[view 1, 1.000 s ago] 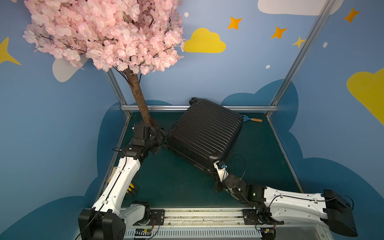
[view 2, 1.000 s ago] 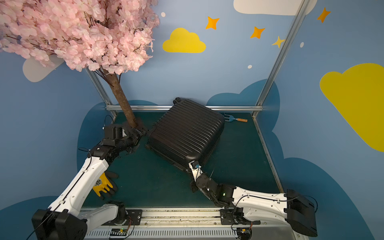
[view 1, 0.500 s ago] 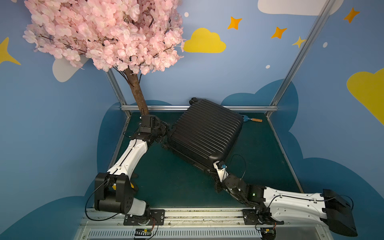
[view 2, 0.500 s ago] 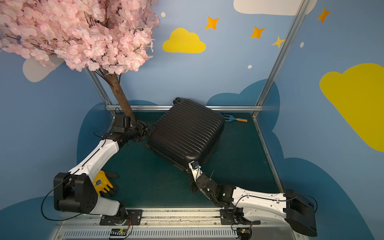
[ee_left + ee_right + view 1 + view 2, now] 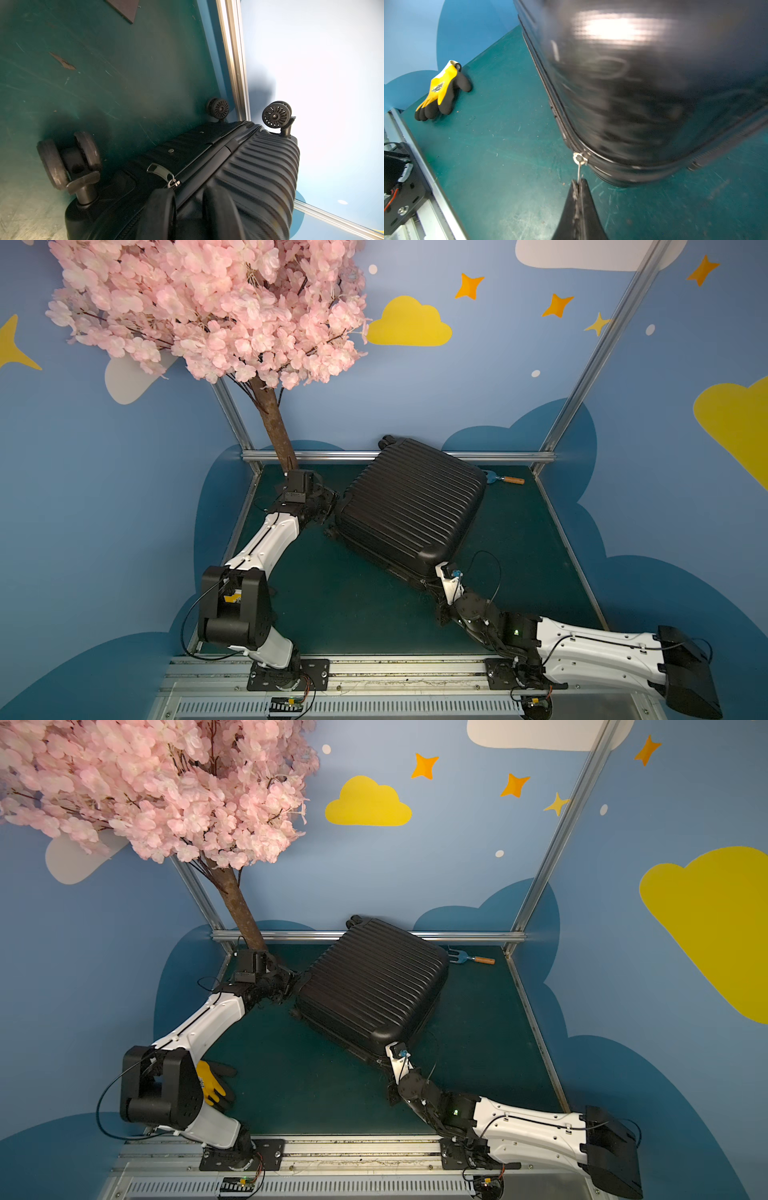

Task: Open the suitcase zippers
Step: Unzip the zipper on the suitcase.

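I judge the suitcase point(image 5: 411, 506) still shut: right gripper point(image 5: 578, 185) jaws clamp a zipper pull point(image 5: 579, 164) toward the tabletop's front edge; left gripper point(image 5: 190, 199) is at the near upper caster wheel.

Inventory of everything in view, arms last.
black ribbed hard-shell suitcase: one, black, skewed mid-table
dark zip pull: one, grey-black, seam by wheels
silver zip pull: one, silver, front corner seam
caster wheels: four seen, black, suitcase's left end
pink blossom tree: one, pink, back-left corner
yellow-black work glove: one, yellow-black, front left
blue orange-handled hand fork: one, blue, behind suitcase
green table mat: one, green, underneath
left gripper: one, black, at near upper caster wheel
right gripper: one, black, shut on silver zip pull
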Robot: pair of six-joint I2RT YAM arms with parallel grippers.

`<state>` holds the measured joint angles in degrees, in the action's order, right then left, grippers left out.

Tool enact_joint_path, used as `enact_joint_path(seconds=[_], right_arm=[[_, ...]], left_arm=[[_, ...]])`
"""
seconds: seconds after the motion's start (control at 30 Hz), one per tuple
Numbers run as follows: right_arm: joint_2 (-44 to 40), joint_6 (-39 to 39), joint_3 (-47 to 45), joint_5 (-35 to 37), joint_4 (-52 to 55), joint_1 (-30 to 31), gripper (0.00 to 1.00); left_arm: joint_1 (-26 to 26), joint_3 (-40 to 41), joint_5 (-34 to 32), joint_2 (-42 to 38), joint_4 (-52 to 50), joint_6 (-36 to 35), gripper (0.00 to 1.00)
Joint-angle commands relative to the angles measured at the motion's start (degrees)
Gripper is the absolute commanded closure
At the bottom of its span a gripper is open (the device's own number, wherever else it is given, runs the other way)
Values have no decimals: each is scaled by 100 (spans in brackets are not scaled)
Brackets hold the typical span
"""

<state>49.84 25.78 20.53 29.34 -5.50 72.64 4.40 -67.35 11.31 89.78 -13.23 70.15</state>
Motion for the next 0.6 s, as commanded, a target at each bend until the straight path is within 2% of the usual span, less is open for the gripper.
enact_joint_path(seconds=[0.0, 0.37, 0.47, 0.57], right_arm=[[-235, 8, -115, 290, 293, 86, 100], [-938, -441, -199, 865, 962, 52, 100], [-1231, -691, -283, 938, 1024, -165, 100], [-1333, -936, -347, 630, 849, -682, 100]], left_arm=[[-142, -334, -34, 161, -287, -346, 74], [-265, -464, 79, 444, -505, -716, 80], [-258, -571, 83, 503, -579, -848, 81], [-260, -604, 112, 554, -602, -956, 81]])
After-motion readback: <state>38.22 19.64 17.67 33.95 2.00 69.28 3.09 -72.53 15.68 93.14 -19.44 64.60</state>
